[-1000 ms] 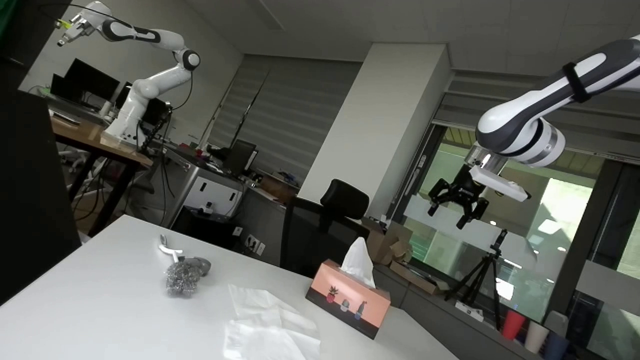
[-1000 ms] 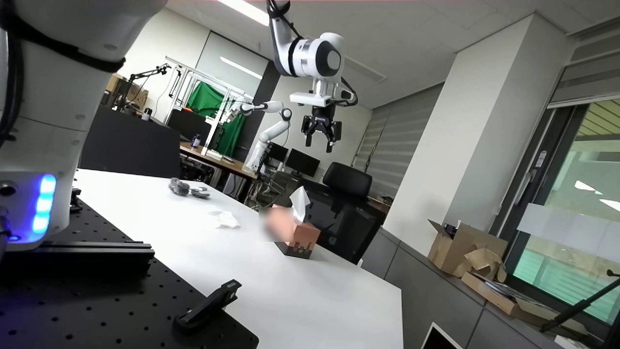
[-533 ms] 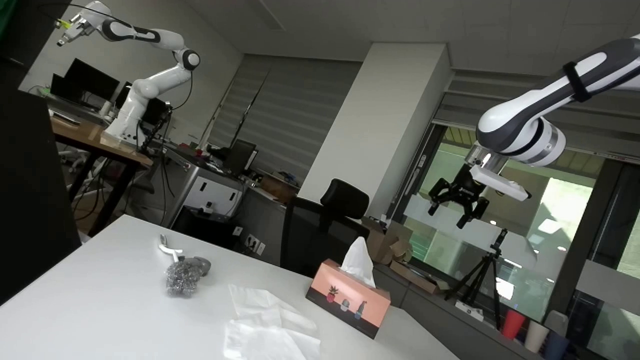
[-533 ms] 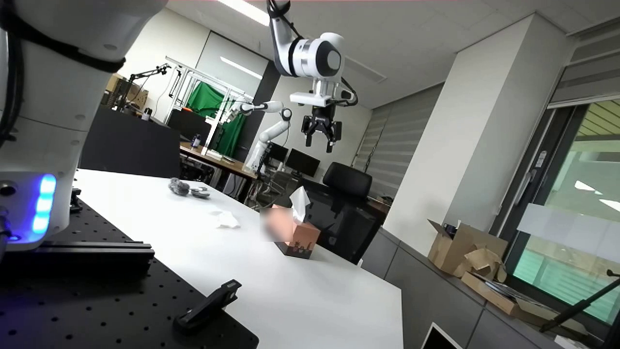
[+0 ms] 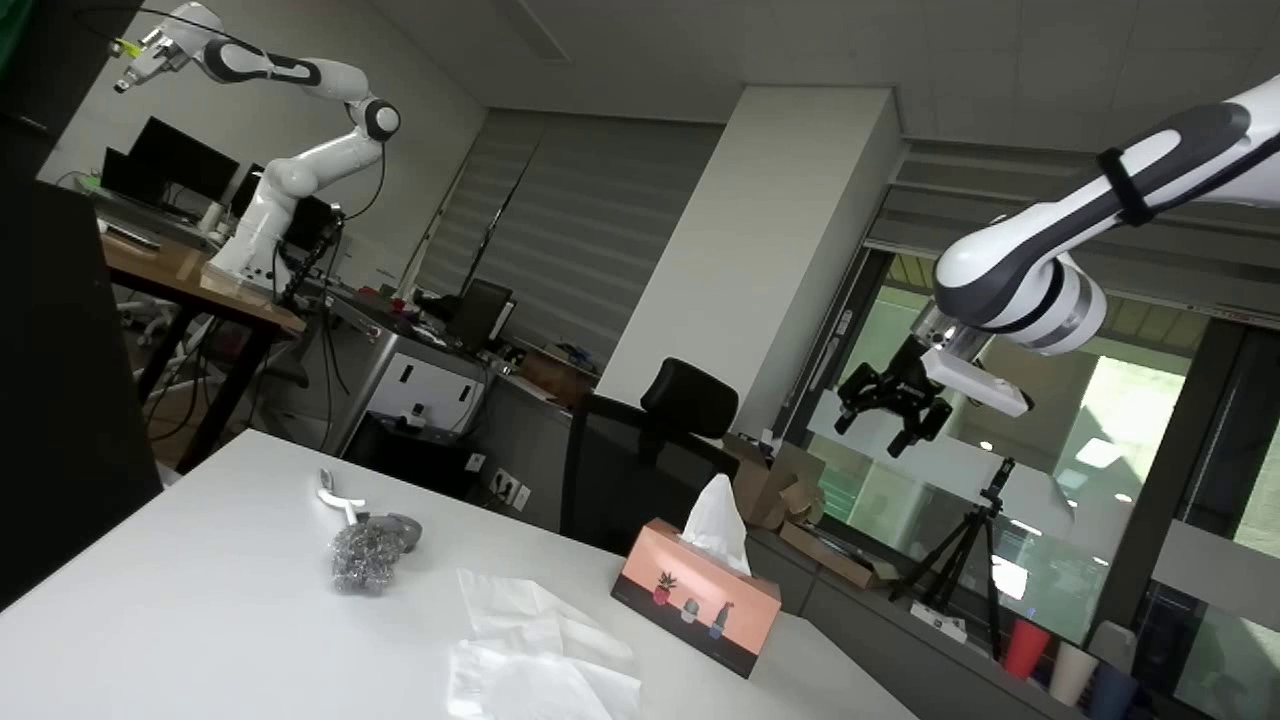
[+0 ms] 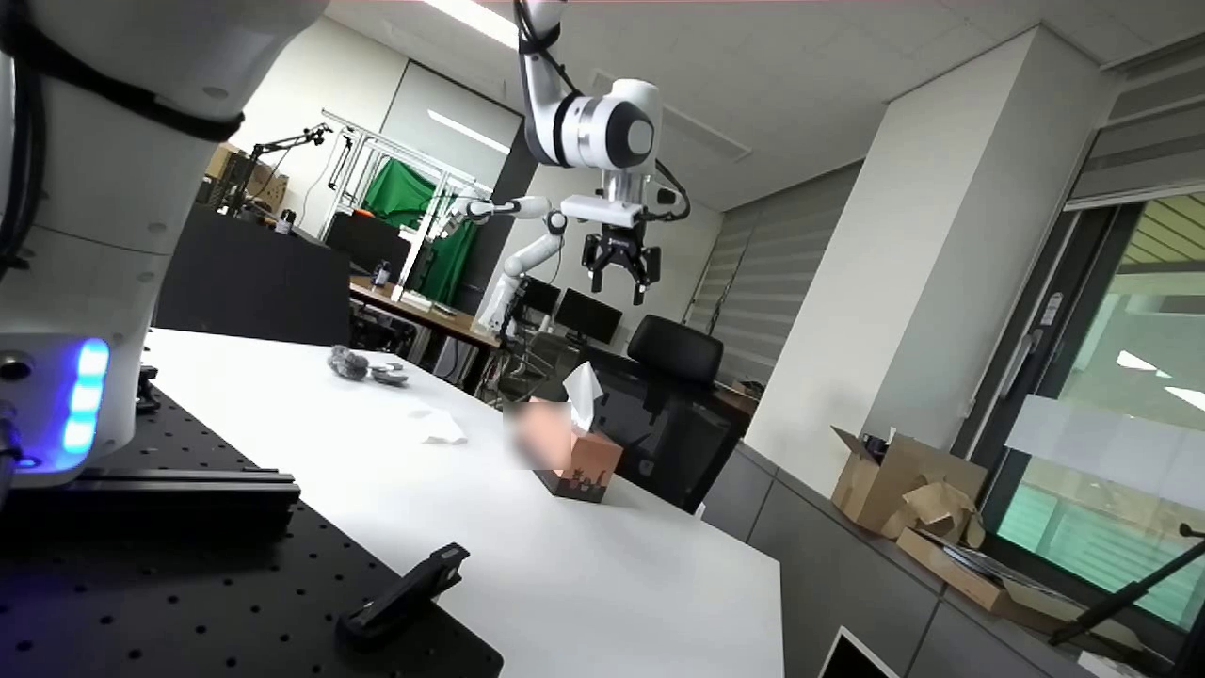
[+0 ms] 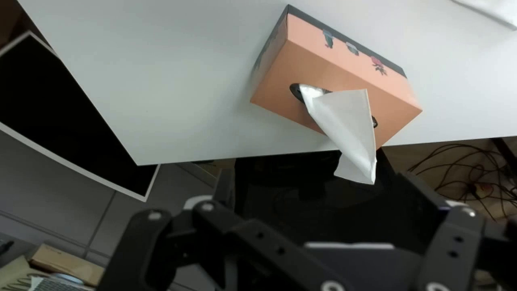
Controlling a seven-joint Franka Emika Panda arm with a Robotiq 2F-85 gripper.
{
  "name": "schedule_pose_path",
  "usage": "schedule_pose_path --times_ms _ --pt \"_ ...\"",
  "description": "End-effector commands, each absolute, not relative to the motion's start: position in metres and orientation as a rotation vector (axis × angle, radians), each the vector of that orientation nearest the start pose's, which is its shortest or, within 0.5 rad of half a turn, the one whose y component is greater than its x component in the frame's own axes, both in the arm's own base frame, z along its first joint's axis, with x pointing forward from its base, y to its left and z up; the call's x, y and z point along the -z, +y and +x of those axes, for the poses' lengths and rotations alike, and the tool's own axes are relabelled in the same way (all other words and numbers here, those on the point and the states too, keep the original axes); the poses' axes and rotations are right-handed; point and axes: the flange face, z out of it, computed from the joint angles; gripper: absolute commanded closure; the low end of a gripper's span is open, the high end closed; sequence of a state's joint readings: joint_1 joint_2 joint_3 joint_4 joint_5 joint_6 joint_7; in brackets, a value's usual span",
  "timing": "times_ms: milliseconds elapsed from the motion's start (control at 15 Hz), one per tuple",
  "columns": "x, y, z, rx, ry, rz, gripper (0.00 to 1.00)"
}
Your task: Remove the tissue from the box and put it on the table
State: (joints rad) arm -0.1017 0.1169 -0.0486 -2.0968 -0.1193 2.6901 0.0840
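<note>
A pink tissue box (image 5: 697, 597) with plant pictures and a dark lower band stands on the white table (image 5: 200, 630), near its edge. It also shows in an exterior view (image 6: 588, 461), partly under a blurred patch, and in the wrist view (image 7: 278, 87). A white tissue (image 5: 716, 522) sticks up from its slot; the wrist view shows it too (image 7: 347, 125). My gripper (image 5: 871, 434) is open and empty, well above the box, in both exterior views (image 6: 618, 290). In the wrist view the gripper (image 7: 323, 190) has its fingers wide apart, and the tissue's tip shows between and ahead of them.
Loose white tissues (image 5: 545, 650) lie flat on the table beside the box. A grey mesh bundle (image 5: 365, 553) and a white-grey tool (image 5: 340, 497) lie farther off. A black chair (image 6: 678, 350) stands behind the table edge. A black clamp (image 6: 405, 595) sits at the base plate (image 6: 235, 603).
In the last half second the arm and gripper have moved slightly left in both exterior views. Before that they were still. The box and tissues have not moved.
</note>
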Motion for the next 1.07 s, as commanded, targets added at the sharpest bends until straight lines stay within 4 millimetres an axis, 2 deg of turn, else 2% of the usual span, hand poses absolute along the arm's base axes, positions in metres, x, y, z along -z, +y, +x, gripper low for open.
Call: schedule_pose_path --times_ms 0,267,533,1000 --pt "-0.385 -0.076 0.620 0.851 0.110 -3.118 0.00" --pt "-0.333 -0.060 0.635 0.908 0.046 -3.103 0.00" --pt "-0.291 -0.044 0.646 1.039 0.083 -3.052 0.00" --pt "-0.242 -0.020 0.665 1.201 0.117 -3.038 0.00"
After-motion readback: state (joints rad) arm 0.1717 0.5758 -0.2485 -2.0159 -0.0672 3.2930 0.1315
